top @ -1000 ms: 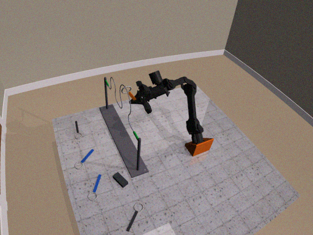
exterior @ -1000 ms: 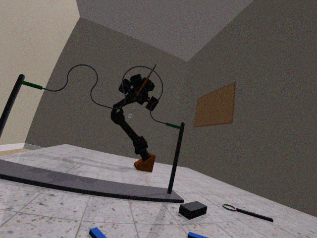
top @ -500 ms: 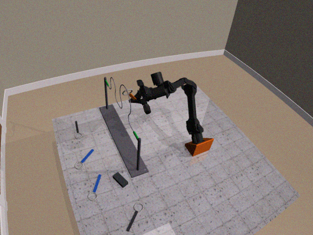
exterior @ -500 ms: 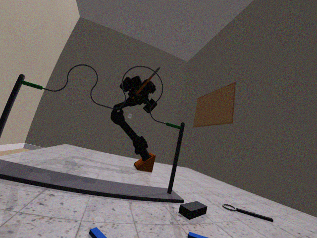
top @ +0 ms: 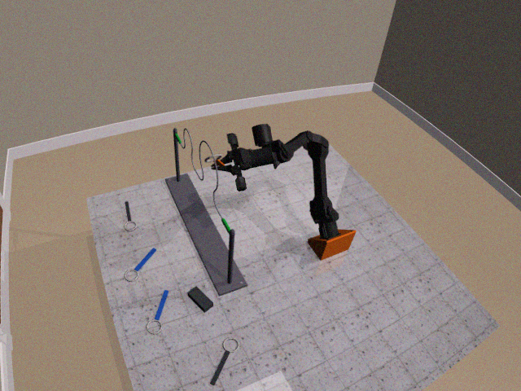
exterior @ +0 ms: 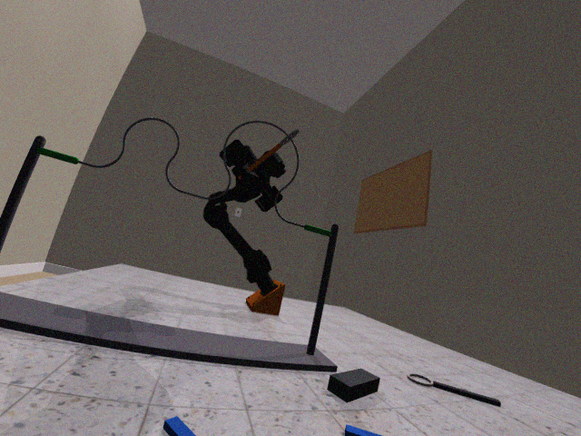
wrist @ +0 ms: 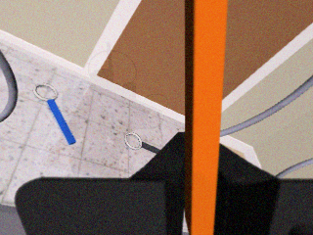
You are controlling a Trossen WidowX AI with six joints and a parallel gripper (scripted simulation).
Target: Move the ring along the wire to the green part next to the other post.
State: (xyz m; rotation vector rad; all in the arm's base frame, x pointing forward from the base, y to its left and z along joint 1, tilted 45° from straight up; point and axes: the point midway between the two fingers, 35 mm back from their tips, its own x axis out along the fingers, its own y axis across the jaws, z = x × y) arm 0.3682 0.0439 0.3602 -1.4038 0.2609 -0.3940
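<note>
Top view, left to right. Far post (top: 177,155) (exterior: 19,187): its green sleeve (top: 178,138) (exterior: 58,155) carries no ring. Mid-wire: ring (top: 212,159) (exterior: 292,135) at the large loop of grey wire (top: 216,185) (exterior: 298,162); threading unclear. Pincer (top: 218,164) (exterior: 251,171) nearly closed, gripping orange handle (top: 221,161) (exterior: 267,157) (wrist: 207,98). Transfer judged partway; arrival, release, retreat remain.
</note>
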